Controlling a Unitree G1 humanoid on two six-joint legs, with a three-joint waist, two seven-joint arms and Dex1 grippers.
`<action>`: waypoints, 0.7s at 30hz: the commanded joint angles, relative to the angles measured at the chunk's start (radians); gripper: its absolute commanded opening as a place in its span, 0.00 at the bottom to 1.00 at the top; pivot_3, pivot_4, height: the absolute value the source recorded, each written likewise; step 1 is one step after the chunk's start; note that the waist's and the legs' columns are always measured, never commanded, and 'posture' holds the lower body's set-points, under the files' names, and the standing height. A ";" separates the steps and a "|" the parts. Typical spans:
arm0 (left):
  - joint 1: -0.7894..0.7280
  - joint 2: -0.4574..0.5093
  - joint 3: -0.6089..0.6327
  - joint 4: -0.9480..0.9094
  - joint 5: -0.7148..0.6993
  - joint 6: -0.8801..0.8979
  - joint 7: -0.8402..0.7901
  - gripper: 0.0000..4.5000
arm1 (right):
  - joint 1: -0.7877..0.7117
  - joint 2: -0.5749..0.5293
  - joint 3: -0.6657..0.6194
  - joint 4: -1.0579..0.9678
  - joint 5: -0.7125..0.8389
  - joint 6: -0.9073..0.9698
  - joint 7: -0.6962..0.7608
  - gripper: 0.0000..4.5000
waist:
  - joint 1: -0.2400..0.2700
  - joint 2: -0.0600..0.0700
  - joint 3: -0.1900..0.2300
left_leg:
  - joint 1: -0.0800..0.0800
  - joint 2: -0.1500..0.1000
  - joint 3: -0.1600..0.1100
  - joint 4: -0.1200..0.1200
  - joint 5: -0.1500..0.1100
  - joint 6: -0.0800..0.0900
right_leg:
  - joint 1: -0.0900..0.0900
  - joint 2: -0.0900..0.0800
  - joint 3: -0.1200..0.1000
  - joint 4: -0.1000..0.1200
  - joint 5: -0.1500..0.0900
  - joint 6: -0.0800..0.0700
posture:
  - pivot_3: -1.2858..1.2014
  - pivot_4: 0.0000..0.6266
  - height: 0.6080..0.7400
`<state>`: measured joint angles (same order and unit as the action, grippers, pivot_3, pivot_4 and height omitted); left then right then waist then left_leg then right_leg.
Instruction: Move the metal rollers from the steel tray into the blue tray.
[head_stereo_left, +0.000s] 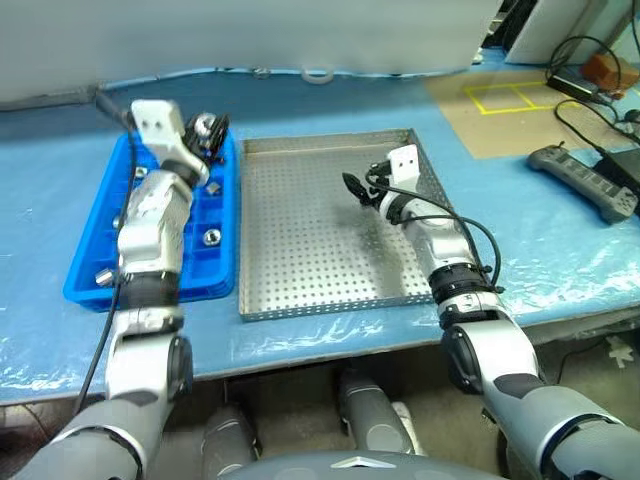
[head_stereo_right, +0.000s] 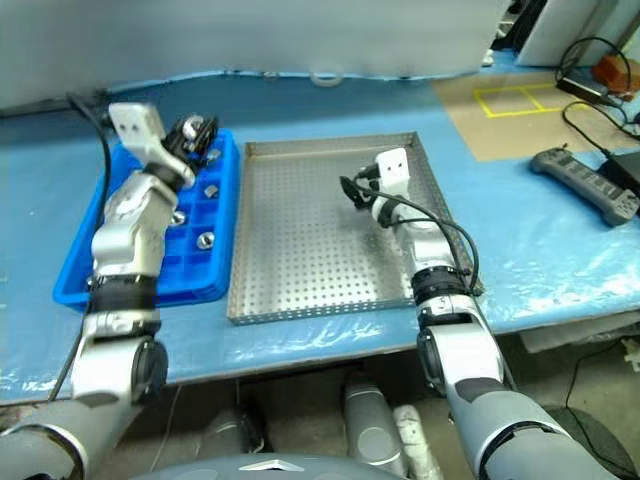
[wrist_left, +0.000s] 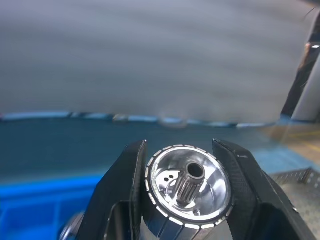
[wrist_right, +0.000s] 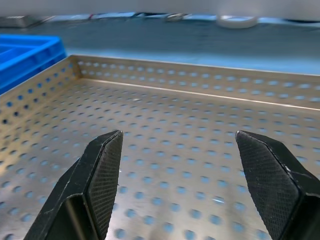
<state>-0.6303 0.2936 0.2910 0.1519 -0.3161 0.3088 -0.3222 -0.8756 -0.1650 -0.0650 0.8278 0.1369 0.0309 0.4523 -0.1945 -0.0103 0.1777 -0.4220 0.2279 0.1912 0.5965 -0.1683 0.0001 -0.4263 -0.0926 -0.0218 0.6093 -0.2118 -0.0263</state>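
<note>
Roller pinched at left, over blue tray.
Left gripper (wrist_left: 187, 200) clamped on roller (wrist_left: 189, 186) above blue tray (head_stereo_left: 85, 270); right gripper (wrist_right: 187, 185) spread wide over steel tray (head_stereo_left: 330, 300), at 3 o'clock of blue tray.

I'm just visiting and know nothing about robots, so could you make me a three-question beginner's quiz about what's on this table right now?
1. True or false: the left gripper is clamped on a metal roller.
2. The right gripper hangs over which tray? A) the blue tray B) the steel tray C) neither
3. Fill in: the right gripper's fingers stand ____ with nothing between them.

Key
1. True: the roller sits between its two black fingers, above the blue tray.
2. B
3. open
</note>
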 joint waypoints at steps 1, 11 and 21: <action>0.109 0.071 0.053 -0.200 -0.033 0.067 0.008 0.39 | -0.044 0.017 0.011 0.050 -0.013 -0.059 0.023 0.83 | 0.025 0.001 0.001 | 0.000 0.000 0.000 0.000 0.000 -0.001 | 0.000 0.000 0.000 0.001 0.000 0.000 | 0.39 0.24 1.00; 0.551 0.166 0.114 -0.476 -0.127 0.135 -0.098 0.39 | -0.076 0.056 0.032 0.151 -0.038 -0.114 0.057 0.83 | 0.162 0.005 0.004 | 0.004 0.001 0.003 -0.001 0.002 -0.012 | 0.001 0.000 0.003 0.002 0.000 0.000 | 0.42 0.24 1.00; 0.487 0.190 0.037 -0.355 -0.147 0.097 -0.219 0.39 | -0.019 0.034 0.022 0.125 -0.043 -0.110 0.033 0.83 | 0.187 0.005 0.004 | 0.012 0.007 0.007 -0.002 0.008 -0.023 | 0.000 0.005 0.012 0.012 -0.001 0.001 | 0.39 0.24 1.00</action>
<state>-0.1193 0.4648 0.3273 -0.2145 -0.4629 0.4340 -0.5240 -0.8931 -0.1182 -0.0288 0.9879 0.0946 -0.0657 0.4955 -0.0072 -0.0049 0.1817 -0.4090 0.2355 0.1981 0.5935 -0.1593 -0.0239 -0.4262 -0.0868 -0.0093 0.6223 -0.2124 -0.0254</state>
